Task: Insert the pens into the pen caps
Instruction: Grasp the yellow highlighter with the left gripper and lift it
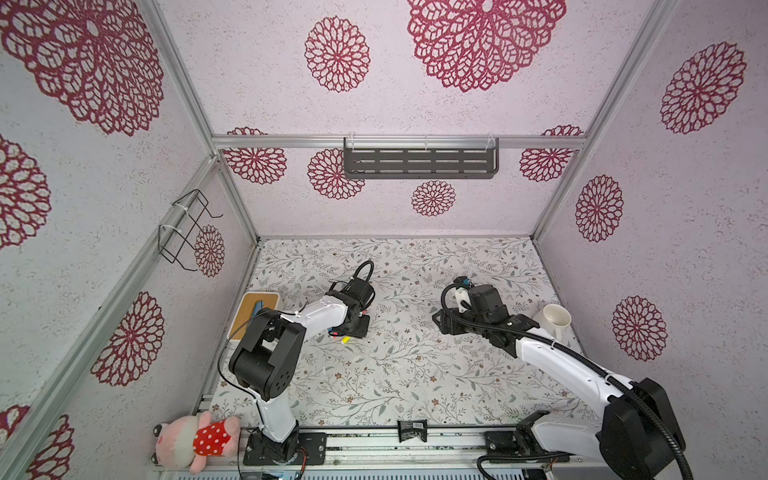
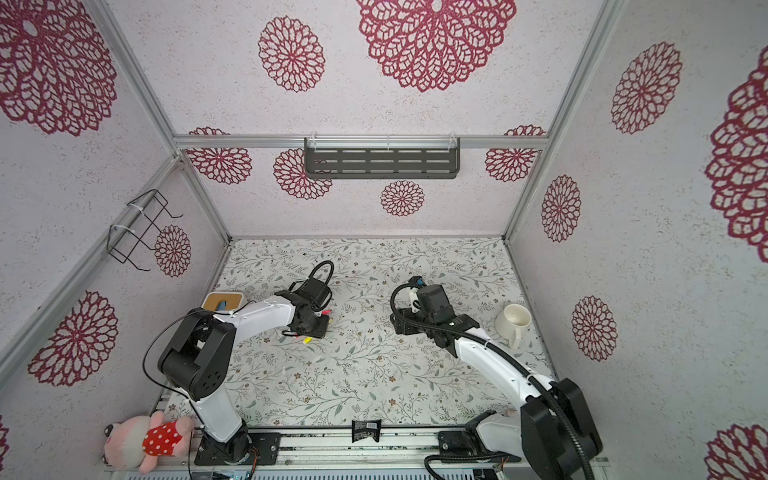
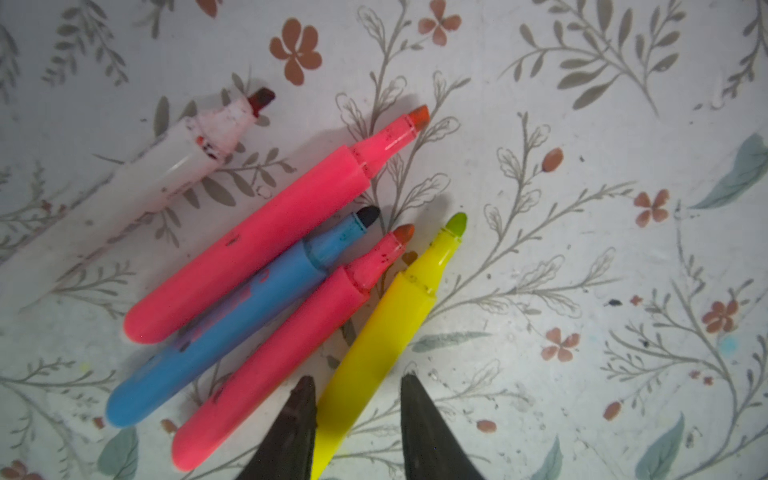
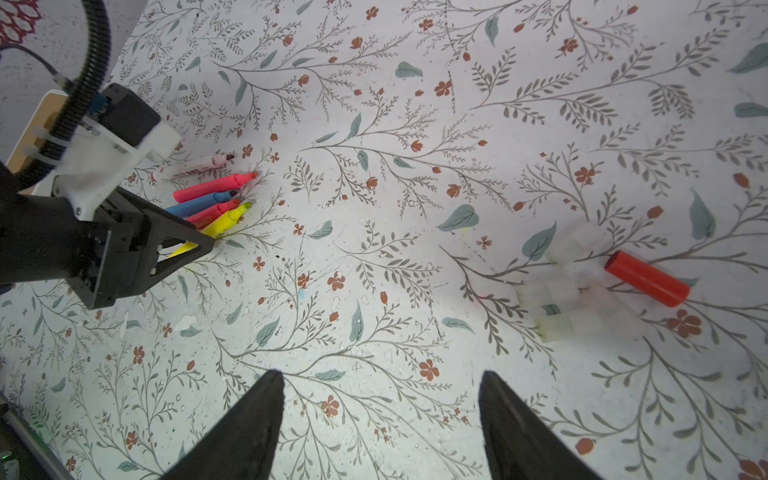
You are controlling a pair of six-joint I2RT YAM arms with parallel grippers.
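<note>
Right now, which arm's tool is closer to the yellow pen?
Left. The left tool sits astride the yellow pen, one finger on each side. The right tool hangs open over the table far off, closer to the pen caps.

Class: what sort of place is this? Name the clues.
Probably a robot test booth dressed as a home: aluminium frame holding patterned wall panels, two arms bolted to a front rail, pens laid out on a floral tabletop.

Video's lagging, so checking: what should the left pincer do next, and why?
Probably close the left pincer on the yellow pen: its open fingers straddle the barrel's rear end, with a gap showing on one side, so nothing is gripped yet.
</note>
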